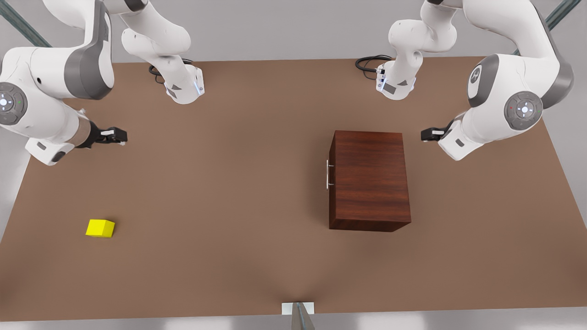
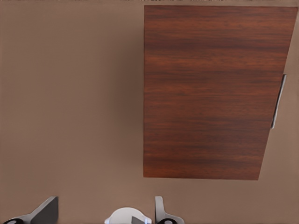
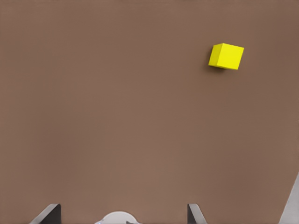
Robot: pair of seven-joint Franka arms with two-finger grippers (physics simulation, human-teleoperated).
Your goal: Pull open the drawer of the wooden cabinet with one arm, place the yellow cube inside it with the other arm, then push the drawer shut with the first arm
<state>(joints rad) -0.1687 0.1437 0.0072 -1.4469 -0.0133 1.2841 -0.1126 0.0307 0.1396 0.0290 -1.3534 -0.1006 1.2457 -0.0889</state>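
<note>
**Both arms held high, cabinet shut, cube alone on the table**

The wooden cabinet (image 1: 369,179) stands on the brown table (image 1: 229,183), toward the front view's right. Its drawer (image 1: 332,174) is closed, flush with the cabinet's face, and the thin silver handle (image 1: 328,174) runs along the side that faces the front view's left. Nothing touches it.

The yellow cube (image 1: 100,228) sits by itself on the table, well apart from the cabinet, low at the front view's left.

The left gripper (image 1: 427,134) is at the front view's right, just beside the cabinet's far corner and clear of it, above the table. From its wrist camera the cabinet's top (image 2: 212,91) and the handle (image 2: 278,101) on the far edge are seen, with the two fingers (image 2: 161,210) spread apart and nothing between them.

The right gripper (image 1: 118,135) is at the front view's left, also above the table, well apart from the cube. Its wrist camera looks down on bare tabletop with the cube (image 3: 226,56) lying some way off; its fingers (image 3: 194,213) stand wide apart and empty.

Black cables (image 1: 369,62) coil beside the arm bases at the table's far edge.
</note>
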